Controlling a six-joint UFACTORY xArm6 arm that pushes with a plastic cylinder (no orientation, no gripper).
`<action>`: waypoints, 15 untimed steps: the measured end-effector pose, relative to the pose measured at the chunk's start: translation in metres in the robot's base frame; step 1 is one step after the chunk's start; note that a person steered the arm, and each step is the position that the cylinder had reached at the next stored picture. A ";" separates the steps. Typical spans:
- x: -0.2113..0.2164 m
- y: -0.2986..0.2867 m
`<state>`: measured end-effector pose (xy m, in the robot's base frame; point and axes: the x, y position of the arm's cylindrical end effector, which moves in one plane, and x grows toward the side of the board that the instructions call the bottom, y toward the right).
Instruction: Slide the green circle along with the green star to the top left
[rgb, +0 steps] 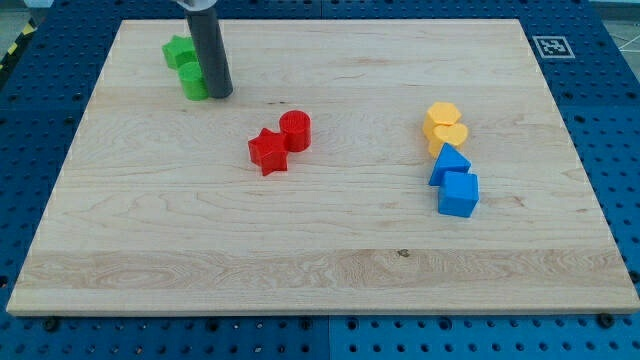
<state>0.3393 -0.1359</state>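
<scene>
Up in the view's top-left corner of the wooden board (320, 250), my tip (219, 96) presses against the right side of the green circle (192, 80), green star (179, 50) touching just behind it; bare rod, no fingers to speak of; red star (268, 151) and red cylinder (296, 130) sit mid-board

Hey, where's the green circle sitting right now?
The green circle sits near the board's top left in the camera view, touching the green star above it, with my tip against its right side.

My tip (221, 95) touches the green circle (192, 81), which is beside the green star (178, 50).
</scene>
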 end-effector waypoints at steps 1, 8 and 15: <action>-0.001 -0.001; 0.020 -0.011; -0.039 -0.052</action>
<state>0.3000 -0.1875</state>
